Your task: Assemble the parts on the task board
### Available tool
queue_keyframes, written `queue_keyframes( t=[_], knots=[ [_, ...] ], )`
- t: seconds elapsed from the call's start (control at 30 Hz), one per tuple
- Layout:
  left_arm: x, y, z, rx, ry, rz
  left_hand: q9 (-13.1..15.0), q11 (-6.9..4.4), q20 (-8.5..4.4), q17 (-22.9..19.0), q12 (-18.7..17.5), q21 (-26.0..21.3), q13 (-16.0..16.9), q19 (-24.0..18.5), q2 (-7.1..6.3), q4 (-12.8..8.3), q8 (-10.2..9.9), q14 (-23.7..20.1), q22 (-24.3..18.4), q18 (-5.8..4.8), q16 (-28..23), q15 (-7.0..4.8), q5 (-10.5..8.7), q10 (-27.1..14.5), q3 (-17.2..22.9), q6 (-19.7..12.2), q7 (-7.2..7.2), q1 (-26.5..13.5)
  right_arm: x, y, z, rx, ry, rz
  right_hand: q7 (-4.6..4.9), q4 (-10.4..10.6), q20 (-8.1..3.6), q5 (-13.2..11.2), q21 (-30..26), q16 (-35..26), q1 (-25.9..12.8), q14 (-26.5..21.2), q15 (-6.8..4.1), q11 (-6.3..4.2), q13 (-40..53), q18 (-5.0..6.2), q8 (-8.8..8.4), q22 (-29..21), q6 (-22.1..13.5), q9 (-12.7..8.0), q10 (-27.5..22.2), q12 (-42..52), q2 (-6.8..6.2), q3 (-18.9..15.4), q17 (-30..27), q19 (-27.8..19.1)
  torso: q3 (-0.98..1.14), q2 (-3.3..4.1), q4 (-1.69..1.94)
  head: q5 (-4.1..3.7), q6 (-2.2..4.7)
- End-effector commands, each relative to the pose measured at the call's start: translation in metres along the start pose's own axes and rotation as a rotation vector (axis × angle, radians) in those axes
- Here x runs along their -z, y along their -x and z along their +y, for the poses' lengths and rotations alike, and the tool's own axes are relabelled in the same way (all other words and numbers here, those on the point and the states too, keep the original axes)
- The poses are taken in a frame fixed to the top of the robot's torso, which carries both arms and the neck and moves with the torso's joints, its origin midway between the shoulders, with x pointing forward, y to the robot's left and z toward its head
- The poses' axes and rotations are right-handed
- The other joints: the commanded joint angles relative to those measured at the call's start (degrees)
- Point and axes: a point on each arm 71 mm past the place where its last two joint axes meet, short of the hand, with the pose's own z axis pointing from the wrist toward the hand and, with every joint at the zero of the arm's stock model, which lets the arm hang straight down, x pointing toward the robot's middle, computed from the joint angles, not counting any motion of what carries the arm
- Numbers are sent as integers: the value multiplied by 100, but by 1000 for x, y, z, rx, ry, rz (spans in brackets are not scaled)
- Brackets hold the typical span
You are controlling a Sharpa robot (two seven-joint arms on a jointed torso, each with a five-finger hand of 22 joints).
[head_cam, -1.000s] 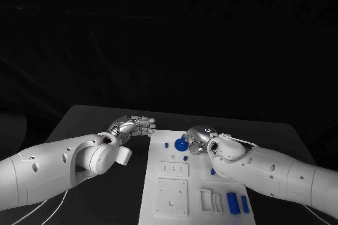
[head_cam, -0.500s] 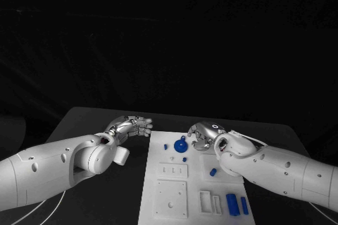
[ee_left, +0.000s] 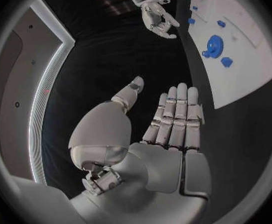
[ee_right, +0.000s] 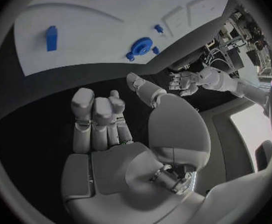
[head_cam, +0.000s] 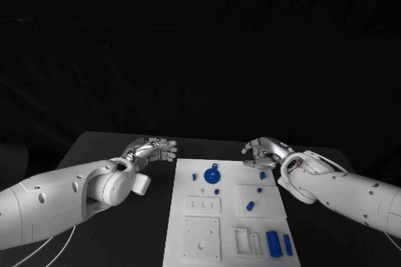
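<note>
Nowhere legible writing — task board (head_cam: 219,232) plain white, parts (head_cam: 212,175) blue.

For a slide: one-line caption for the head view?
Both hands, left hand and right hand, hover empty beyond the task board, blue gear resting on it.

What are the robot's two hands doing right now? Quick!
Left hand: open, fingers straight, holding nothing.
Right hand: fingers curled in, holding nothing.

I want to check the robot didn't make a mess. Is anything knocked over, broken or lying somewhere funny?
Nothing stands out. The small blue plastic parts, like the round blue gear-shaped disc and the two blue bars, all lie on the white rectangular task board. None has spilled onto the black table, and nothing looks broken.
</note>
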Motion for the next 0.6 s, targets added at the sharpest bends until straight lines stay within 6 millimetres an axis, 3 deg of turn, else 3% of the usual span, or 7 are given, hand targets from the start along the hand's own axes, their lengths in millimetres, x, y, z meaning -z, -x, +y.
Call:
queue_keyframes(
  t=[0.03,0.1,0.23,0.6],
  knots=[
    [-2,-4,-1,6,-24,28,5,7,-15,7,14,-22,6,-26,10,8,-31,21,78,49,-35,27,24,21,18,27,25,-56,4,5,-12,-97,24,21,71,-32,-10,57,-40,-27,-13,-46,-7,4,-10,456,27,63,-38,6,-34,28,59,-107,9,-49,58,-28,-13,-11,3],
    [-2,-2,1,5,-21,24,4,8,-15,8,11,-21,4,-26,11,6,-33,21,78,50,-35,27,24,18,19,25,24,-53,5,9,-26,-104,-6,24,77,-106,-2,333,-41,-31,-14,-59,-1,11,-15,456,26,78,-47,4,-56,33,130,-283,20,-87,92,-36,-15,0,9],
    [-3,-5,3,8,-16,30,4,8,-15,8,9,-21,4,-26,12,5,-34,22,78,50,-35,27,24,16,19,24,24,-52,8,13,-45,-121,-40,52,80,-173,6,493,-40,-37,2,-70,4,14,-21,456,21,86,-58,-2,-72,36,178,-398,29,-115,139,-55,-16,-4,13],
    [-2,-10,10,17,-6,47,4,8,-15,8,4,-22,2,-27,10,0,-37,21,78,50,-36,27,24,10,19,20,22,-49,17,-4,-74,-100,-94,115,106,-412,53,818,-45,-73,21,-146,29,40,-29,456,-59,97,-214,-45,-188,27,225,-732,47,-241,225,-53,-24,-109,-44]
  ],
)
